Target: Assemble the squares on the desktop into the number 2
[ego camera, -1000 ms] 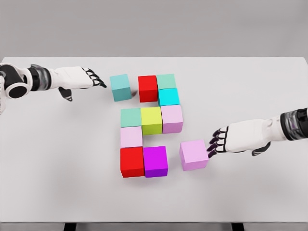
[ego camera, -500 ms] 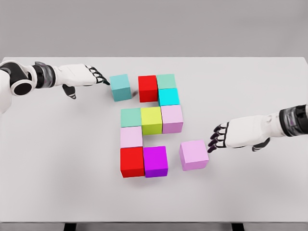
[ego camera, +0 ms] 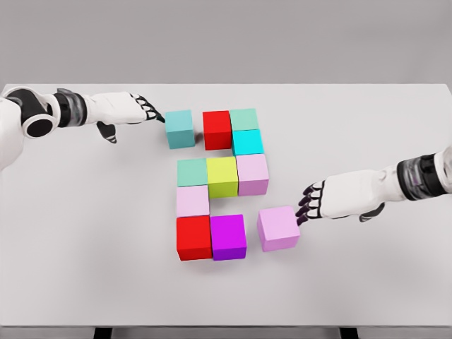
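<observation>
Coloured cubes lie on the white table point(ego camera: 85, 233). A teal cube point(ego camera: 179, 128) sits at the upper left, a small gap from the red cube point(ego camera: 217, 129); my left hand point(ego camera: 150, 111) touches its left side with fingers extended. Beside the red cube are a green cube point(ego camera: 244, 119) and a cyan cube point(ego camera: 247, 142). The middle row holds a green cube point(ego camera: 191, 171), a yellow-green cube point(ego camera: 222, 176) and a pink cube point(ego camera: 252, 174). Below come a pale pink cube point(ego camera: 192, 200), a red cube point(ego camera: 193, 236) and a magenta cube point(ego camera: 228, 236). My right hand point(ego camera: 308, 203) presses the right side of a loose pink cube point(ego camera: 277, 227).
The table's front edge point(ego camera: 226, 326) runs along the bottom, with dark legs showing below it. A grey wall stands behind the table's far edge.
My left hand pushed the teal cube rightward toward the upper red cube. My right hand slid the loose pink cube left, closer to the magenta cube.
</observation>
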`<state>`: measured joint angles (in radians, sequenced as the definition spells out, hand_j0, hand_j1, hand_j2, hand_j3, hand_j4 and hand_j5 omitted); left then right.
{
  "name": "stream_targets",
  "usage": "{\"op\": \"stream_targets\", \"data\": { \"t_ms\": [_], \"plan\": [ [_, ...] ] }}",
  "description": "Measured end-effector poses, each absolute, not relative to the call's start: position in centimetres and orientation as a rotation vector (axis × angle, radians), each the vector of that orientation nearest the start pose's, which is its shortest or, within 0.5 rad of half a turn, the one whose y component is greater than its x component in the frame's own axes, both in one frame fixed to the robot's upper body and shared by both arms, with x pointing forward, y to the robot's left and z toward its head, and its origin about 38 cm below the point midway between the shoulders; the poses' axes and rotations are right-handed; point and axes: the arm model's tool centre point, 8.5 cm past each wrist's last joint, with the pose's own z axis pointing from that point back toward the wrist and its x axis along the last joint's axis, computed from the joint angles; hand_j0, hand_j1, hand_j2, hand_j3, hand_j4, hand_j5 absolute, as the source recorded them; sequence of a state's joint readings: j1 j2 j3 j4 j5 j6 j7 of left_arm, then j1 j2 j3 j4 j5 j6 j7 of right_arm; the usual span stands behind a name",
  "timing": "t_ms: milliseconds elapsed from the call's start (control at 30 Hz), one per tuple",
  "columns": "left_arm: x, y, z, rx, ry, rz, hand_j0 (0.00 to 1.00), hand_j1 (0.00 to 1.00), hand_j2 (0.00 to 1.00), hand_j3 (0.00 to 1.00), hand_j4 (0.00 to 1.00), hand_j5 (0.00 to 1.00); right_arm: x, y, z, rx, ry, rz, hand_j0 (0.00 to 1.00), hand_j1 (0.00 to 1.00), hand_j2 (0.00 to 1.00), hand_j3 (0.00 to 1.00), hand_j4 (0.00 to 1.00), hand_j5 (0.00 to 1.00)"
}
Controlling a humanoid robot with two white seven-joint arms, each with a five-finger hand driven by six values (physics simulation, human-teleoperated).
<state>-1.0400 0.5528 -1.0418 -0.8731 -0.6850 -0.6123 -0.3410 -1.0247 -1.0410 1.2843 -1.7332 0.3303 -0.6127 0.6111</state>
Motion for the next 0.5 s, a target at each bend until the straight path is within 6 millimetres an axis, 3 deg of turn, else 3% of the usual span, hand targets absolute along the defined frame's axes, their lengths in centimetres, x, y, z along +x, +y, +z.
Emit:
{"op": "stream_targets", "data": {
  "t_ms": [500],
  "plan": [
    [53.19, 26.85, 17.18, 0.575, -1.090, -2.276, 1.00, 1.00, 1.00, 1.00, 1.00, 1.00, 36.03, -25.39, 20.67, 0.108, 1.245, -3.151, 1.00, 1.00, 1.00, 1.00, 1.00, 1.00]
  ]
}}
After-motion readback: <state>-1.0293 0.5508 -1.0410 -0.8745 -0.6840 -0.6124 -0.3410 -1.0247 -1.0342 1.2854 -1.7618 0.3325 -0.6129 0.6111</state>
